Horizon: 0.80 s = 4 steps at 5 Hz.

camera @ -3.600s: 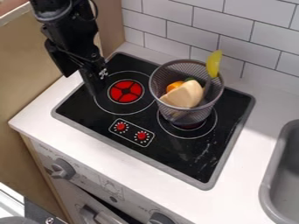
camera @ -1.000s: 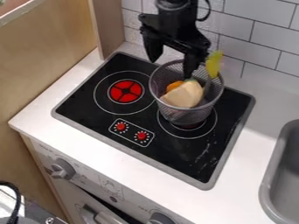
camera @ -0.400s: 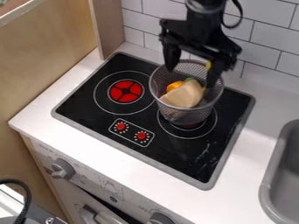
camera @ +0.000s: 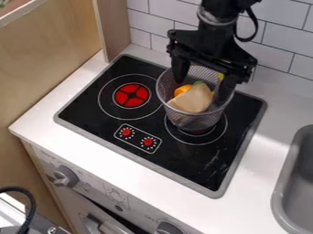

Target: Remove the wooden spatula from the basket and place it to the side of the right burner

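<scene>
The white desk (camera: 263, 155) carries a black glass cooktop (camera: 177, 157), and on its right burner (camera: 218, 135) stands a round grey mesh basket (camera: 183, 116). The black robot arm (camera: 217, 23) hangs over it from the top edge, its claw (camera: 203, 90) spread wide, with one finger toward the basket's left side and the other toward the right.

In the basket are a pale beige wedge-shaped piece (camera: 194, 100) and a smaller orange one (camera: 183, 90). Smallest in view is the yellow-green end of an upright utensil (camera: 220, 76) (I take it for the spatula, though what shows of it isn't wooden), in the basket's rear right.

The coming grip turns on this: the utensil lies close by the right finger, well apart from the left. Its long axis seems to run steeply up toward the tiled wall (camera: 278, 59). Whether it's inside the claw's gap I can't tell; closing there could push it aside or catch the mesh rim.
</scene>
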{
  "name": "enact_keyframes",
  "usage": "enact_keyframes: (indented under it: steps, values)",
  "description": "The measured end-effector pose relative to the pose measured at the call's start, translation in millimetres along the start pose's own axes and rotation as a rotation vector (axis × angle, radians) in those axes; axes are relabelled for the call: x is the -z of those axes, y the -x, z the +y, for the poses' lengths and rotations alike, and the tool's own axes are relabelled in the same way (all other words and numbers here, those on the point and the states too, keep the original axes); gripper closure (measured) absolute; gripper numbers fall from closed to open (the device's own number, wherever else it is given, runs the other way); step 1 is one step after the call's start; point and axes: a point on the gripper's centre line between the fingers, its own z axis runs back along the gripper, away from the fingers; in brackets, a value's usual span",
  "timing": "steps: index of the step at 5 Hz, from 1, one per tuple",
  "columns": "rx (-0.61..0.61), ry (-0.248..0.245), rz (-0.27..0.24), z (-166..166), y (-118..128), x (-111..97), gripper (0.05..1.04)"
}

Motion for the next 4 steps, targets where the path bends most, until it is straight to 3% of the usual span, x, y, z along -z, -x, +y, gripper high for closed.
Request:
enact_keyframes:
  steps: [1,4]
  values:
    - [-0.002,-0.011,-0.004,-6.3,5.7,3.4,0.083]
    - [0.023,-0.031,-0.087,-4.3,7.2,9.9,0.083]
